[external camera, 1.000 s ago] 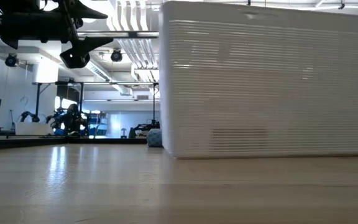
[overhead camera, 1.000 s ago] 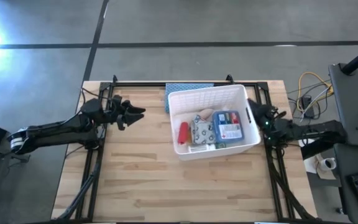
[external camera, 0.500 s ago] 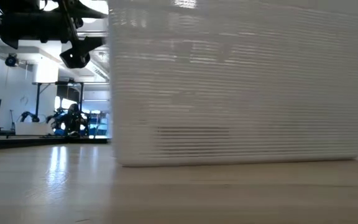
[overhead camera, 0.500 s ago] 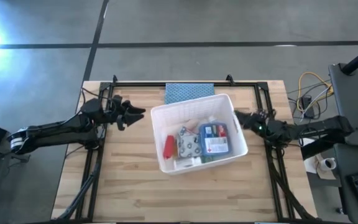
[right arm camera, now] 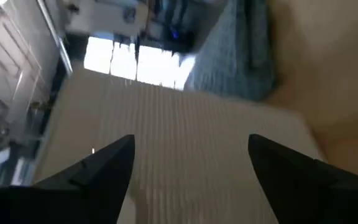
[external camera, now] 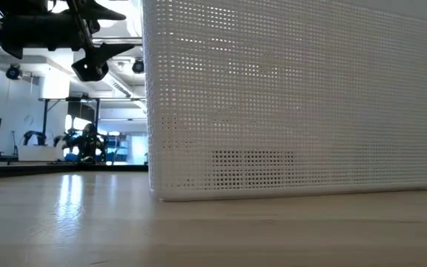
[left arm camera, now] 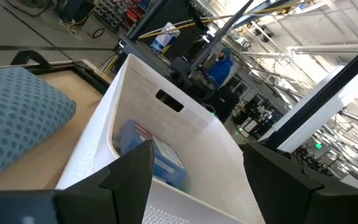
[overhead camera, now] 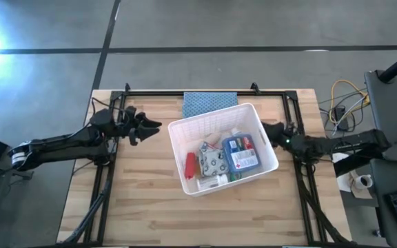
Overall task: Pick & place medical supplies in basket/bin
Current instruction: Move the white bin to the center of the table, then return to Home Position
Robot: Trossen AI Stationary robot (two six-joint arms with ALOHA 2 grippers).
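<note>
The white slotted bin [overhead camera: 266,141] stands mid-table and fills the low view [external camera: 295,104]. Inside it lie a red tube [overhead camera: 191,163], a grey patterned pouch [overhead camera: 212,160], a blue-white flat box [overhead camera: 242,153] and a small white item [overhead camera: 214,181]. My right gripper [overhead camera: 263,130] is open, level at the bin's right wall, which fills the right wrist view [right arm camera: 188,180]. My left gripper [overhead camera: 151,125] is open and hovers left of the bin, raised above the table [external camera: 98,55]. It looks along the bin's far-left corner [left arm camera: 197,186]. My right gripper points level from the table's right at the bin's right wall near its far corner [overhead camera: 259,124]. Its open fingers [right arm camera: 104,171] stand close against that wall [right arm camera: 185,143]. Whether they touch it, I cannot tell.
A blue-grey textured mat [overhead camera: 209,101] lies at the table's far edge, partly behind the bin [left arm camera: 17,124]. A black frame [overhead camera: 185,93] runs around the table top. Bare wood [overhead camera: 205,213] lies near of the bin and to its left.
The bin has slid along the table toward the left and near edges and has turned slightly. My right gripper has moved toward the table's left, staying at the bin's right wall.
</note>
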